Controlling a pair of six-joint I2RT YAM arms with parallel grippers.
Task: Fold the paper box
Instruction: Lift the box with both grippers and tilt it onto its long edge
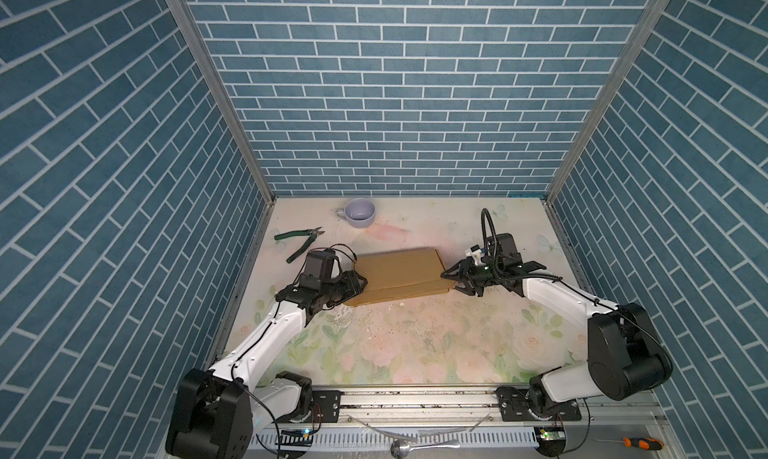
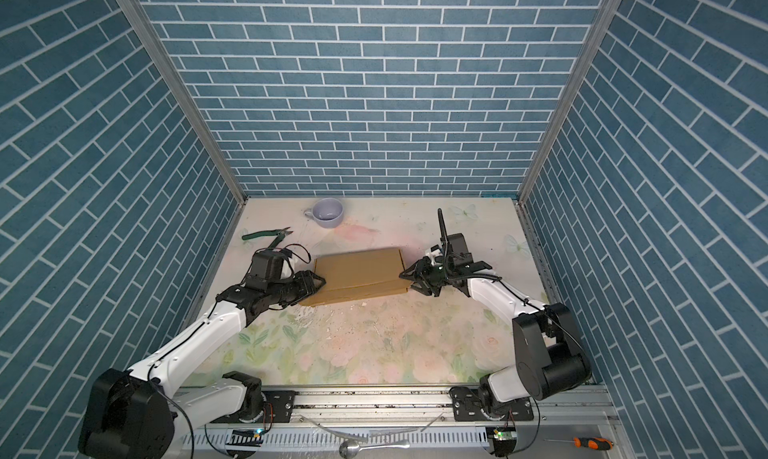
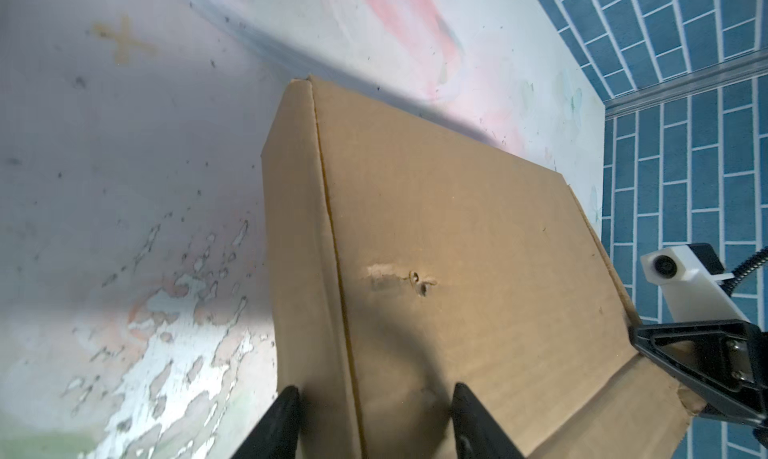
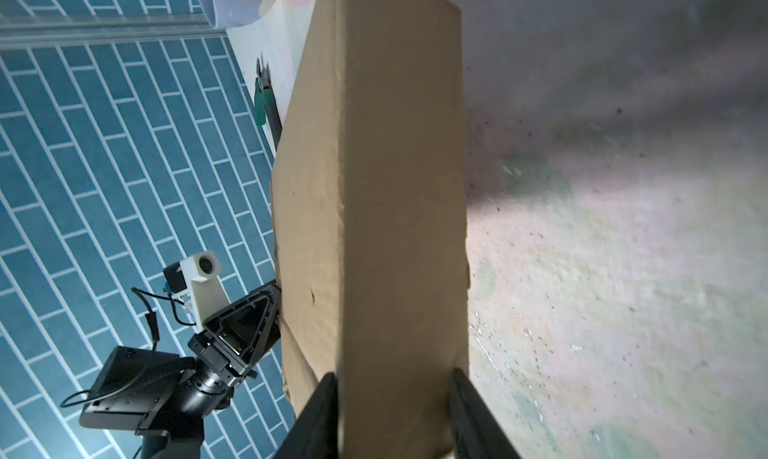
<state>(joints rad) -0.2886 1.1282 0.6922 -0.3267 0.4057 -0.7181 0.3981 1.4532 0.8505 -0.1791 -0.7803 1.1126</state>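
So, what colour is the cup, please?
The cup is lilac, clearest in a top view.

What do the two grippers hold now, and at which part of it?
The left gripper straddles the box at its left end, the right gripper at its right end. Whether either truly clamps it cannot be told.

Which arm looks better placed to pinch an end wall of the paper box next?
Right, probably. The right gripper brackets the right end wall of the paper box squarely, a finger at each edge. The left gripper sits skewed across the left end wall's crease, one finger over the lid.
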